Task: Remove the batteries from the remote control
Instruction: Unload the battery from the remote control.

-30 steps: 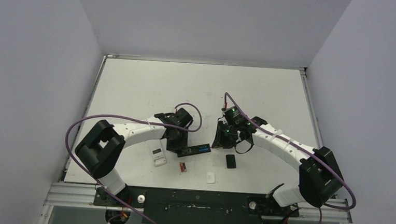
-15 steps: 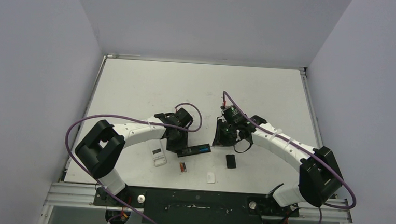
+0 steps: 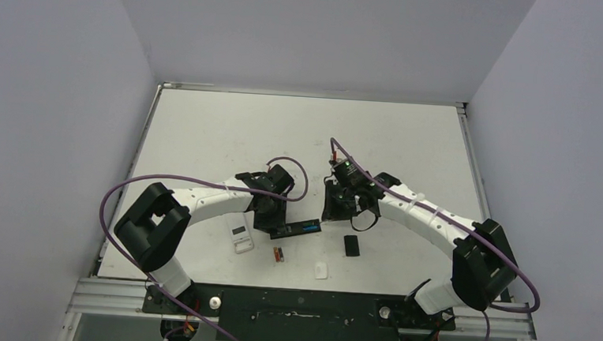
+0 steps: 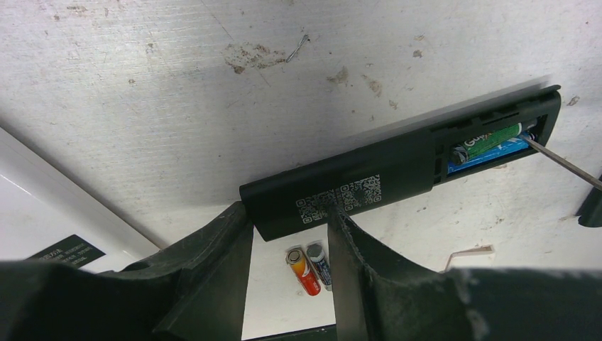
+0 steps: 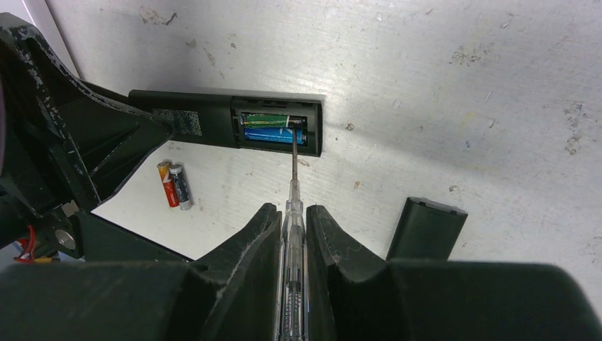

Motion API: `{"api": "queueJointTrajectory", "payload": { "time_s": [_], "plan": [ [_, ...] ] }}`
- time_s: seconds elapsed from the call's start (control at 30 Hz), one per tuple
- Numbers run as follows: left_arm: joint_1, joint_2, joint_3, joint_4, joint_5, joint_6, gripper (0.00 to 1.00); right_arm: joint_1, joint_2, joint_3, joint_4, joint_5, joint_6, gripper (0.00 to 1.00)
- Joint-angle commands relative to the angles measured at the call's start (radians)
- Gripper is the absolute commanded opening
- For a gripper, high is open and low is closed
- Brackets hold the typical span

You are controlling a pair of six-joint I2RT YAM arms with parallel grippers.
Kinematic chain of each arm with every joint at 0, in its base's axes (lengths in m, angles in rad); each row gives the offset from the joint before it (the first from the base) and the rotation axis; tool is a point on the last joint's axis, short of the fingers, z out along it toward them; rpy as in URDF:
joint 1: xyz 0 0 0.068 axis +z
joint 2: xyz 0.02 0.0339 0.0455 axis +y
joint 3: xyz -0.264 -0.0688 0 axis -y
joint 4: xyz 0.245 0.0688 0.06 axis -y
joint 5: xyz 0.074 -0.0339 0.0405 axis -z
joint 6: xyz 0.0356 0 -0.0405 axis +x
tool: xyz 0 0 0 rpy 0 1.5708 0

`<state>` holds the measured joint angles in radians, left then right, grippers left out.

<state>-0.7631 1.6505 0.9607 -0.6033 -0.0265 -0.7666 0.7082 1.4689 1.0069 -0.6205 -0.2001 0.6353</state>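
The black remote control (image 3: pixel 295 229) lies face down with its battery bay open. A green battery (image 5: pixel 266 119) and a blue battery (image 5: pixel 270 136) sit in the bay; they also show in the left wrist view (image 4: pixel 490 139). Two loose batteries, one red-orange (image 4: pixel 304 268) and one dark (image 4: pixel 319 263), lie side by side near the table's front (image 3: pixel 278 254). My left gripper (image 4: pixel 287 213) is shut on the remote's closed end. My right gripper (image 5: pixel 291 210) is shut on a clear-handled screwdriver (image 5: pixel 292 177), whose tip rests in the bay at the batteries' right end.
A black rectangular cover plate (image 3: pixel 351 245) lies right of the remote, close to my right gripper (image 3: pixel 329 212). A white remote (image 3: pixel 240 238) lies left of my left gripper (image 3: pixel 273 226). A small white rounded piece (image 3: pixel 321 270) lies near the front edge.
My right arm has shifted a little to the left, keeping the screwdriver at the remote's open bay. The left arm and remote have not moved.
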Motion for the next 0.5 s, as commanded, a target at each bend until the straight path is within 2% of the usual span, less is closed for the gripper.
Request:
{"api": "queueJointTrajectory", "payload": {
  "time_s": [0.0, 0.2, 0.47],
  "plan": [
    [-0.035, 0.105, -0.05, 0.09, -0.07, 0.003, 0.38, 0.026, 0.024, 0.033, 0.033, 0.041, -0.022, 0.05],
    [-0.034, 0.107, -0.044, 0.085, -0.071, 0.003, 0.38, 0.035, -0.01, 0.001, 0.159, -0.061, 0.022, 0.05],
    [-0.035, 0.109, -0.042, 0.082, -0.072, 0.003, 0.38, 0.029, -0.066, -0.011, 0.193, -0.07, 0.043, 0.05]
  ]
}}
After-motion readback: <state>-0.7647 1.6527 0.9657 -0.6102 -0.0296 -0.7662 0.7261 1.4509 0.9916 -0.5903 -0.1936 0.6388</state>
